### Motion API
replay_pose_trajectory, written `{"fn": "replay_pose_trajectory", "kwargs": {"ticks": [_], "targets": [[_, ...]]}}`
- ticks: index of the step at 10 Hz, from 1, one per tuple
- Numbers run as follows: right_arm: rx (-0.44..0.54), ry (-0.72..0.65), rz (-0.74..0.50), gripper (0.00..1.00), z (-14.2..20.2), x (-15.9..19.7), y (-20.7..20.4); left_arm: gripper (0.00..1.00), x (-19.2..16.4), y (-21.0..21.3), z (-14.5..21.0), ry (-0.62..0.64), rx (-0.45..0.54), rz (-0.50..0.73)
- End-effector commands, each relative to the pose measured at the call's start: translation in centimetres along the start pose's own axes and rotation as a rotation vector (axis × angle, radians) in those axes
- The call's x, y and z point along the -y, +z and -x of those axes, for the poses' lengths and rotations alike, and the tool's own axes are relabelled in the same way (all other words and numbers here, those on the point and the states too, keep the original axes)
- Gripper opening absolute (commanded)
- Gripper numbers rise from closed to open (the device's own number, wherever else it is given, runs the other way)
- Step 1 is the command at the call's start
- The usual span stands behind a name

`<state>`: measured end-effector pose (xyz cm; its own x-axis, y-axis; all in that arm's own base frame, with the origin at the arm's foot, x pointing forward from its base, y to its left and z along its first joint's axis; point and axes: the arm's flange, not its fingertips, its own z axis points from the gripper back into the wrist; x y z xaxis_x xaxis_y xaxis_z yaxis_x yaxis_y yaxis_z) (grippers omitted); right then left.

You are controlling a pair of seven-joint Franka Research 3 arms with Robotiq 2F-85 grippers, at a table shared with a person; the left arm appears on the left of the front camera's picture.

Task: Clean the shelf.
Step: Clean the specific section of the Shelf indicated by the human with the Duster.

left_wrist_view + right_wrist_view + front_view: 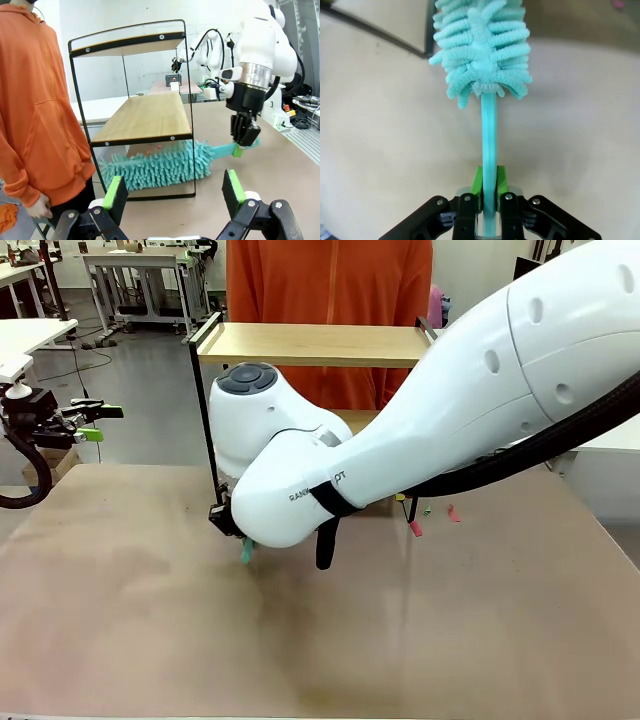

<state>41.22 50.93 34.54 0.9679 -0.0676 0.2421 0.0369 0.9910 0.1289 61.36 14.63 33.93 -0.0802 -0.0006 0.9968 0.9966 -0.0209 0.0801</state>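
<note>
Right pincer (489, 182) clamps the duster (155, 167) by its handle, likely stiff; the head looks soft and light under the shelf (142, 117); left pincer (173, 190) wide.

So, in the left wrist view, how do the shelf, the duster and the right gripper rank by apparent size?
Largest: the shelf.
Then the duster, under its lower board.
Smallest: the right gripper, shut on the duster's handle.
</note>
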Motion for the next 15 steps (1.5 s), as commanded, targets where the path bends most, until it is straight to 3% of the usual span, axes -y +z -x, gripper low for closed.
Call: {"fn": "replay_pose_trajectory", "kwargs": {"ticks": [1, 11, 12, 14, 15], "targets": [[-0.031, -0.033, -0.014, 0.13, -0.9, 2.9, 0.5, 1.0, 0.1, 0.0, -0.3, -0.002, -0.007, 0.004], [-0.094, -0.235, 0.154, 0.13, -5.0, 20.7, 2.3, 1.0, 0.1, 0.0, -0.3, -0.002, -0.007, 0.004], [-0.056, -0.181, 0.145, 0.13, -4.9, 22.3, 3.7, 1.0, 0.1, 0.0, -0.3, -0.002, -0.007, 0.004], [-0.058, -0.129, 0.086, 0.13, -4.3, 21.0, 4.4, 1.0, 0.1, 0.0, -0.3, -0.002, -0.007, 0.004], [-0.051, -0.204, 0.143, 0.13, -5.1, 20.5, 2.5, 1.0, 0.1, 0.0, -0.3, -0.002, -0.007, 0.004]]}}
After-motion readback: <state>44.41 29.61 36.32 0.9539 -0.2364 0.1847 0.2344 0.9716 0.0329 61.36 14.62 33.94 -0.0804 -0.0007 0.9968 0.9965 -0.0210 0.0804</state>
